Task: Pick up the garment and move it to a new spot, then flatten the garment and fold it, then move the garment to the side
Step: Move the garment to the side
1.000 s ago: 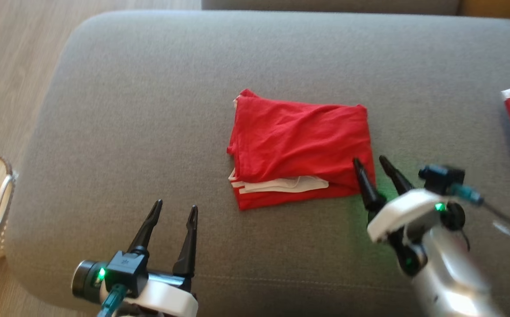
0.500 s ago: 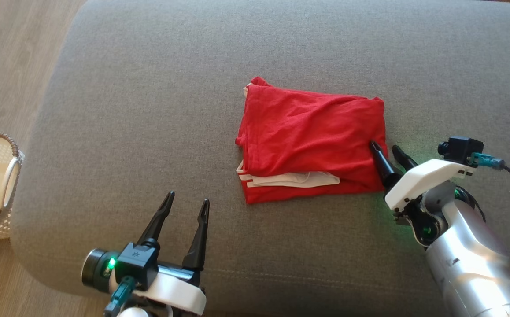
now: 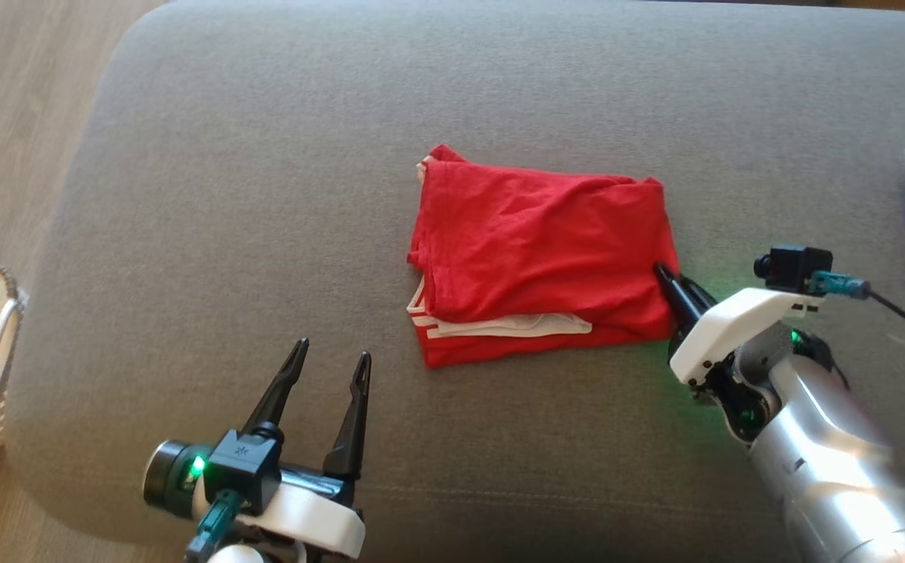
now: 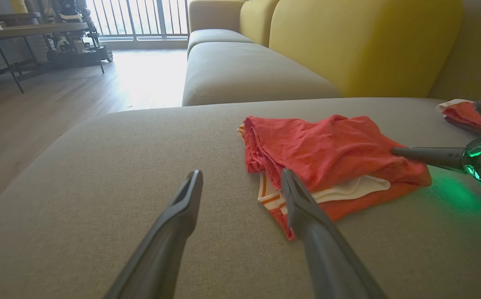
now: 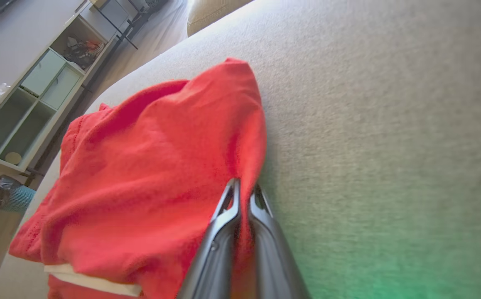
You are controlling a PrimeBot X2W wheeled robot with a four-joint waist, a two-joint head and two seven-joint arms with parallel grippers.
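Head view: the folded red garment (image 3: 538, 250) lay mid sofa cushion (image 3: 265, 195). The right hand (image 3: 667, 275) was pinched together on its right edge, and the left hand (image 3: 333, 351) sat near the front with its fingers apart. A woven basket (image 3: 1, 344) stood on the floor at left; couldn't tell what was in it.

Left wrist view: left hand (image 4: 241, 173) spread wide, with the garment (image 4: 327, 149) just ahead.

Right wrist view: right hand (image 5: 245, 185) clamped on red fabric (image 5: 149, 166). A shelf unit (image 5: 28, 104) behind had clutter in one cubby.
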